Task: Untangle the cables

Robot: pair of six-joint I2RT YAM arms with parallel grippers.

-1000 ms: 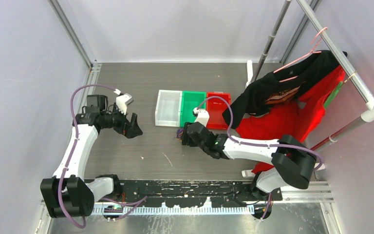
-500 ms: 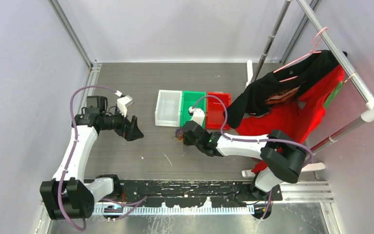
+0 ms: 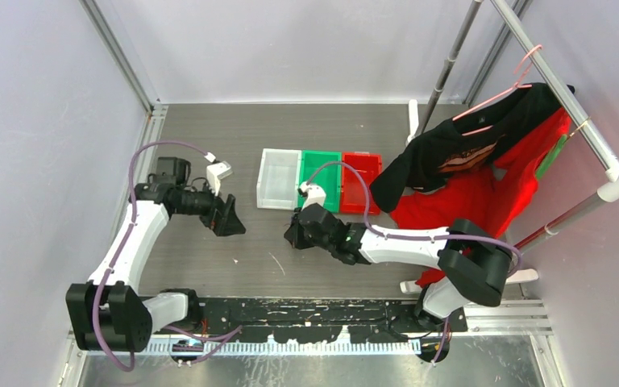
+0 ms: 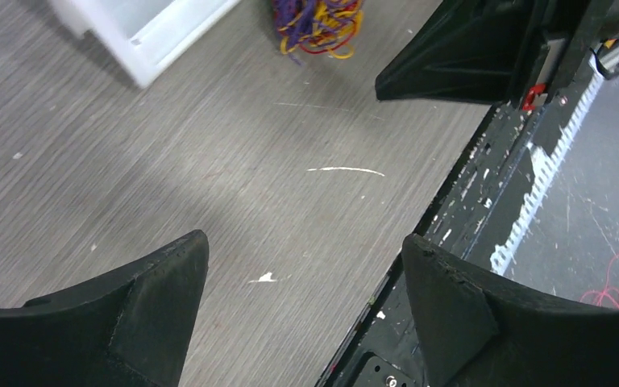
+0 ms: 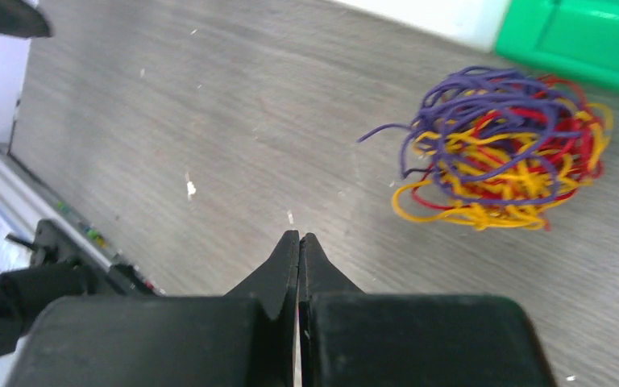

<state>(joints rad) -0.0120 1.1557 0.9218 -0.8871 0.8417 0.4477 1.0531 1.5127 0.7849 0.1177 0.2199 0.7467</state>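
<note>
The cables [image 5: 504,149] sit in a ball on the desk [image 5: 209,97] near the green bin [image 5: 588,32]. The right hand [image 5: 299,242] is pinched closed and empty; the left hand [image 4: 302,250] is wide.

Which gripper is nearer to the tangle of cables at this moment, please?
The right. The right gripper, shut on nothing, sits just beside the cables, its tips a little short of them. The left gripper, open, is farther off, to the left in the top view.

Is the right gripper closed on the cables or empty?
Shut, empty: the right gripper shows fingertips pressed together; the cables lie apart from it.
</note>
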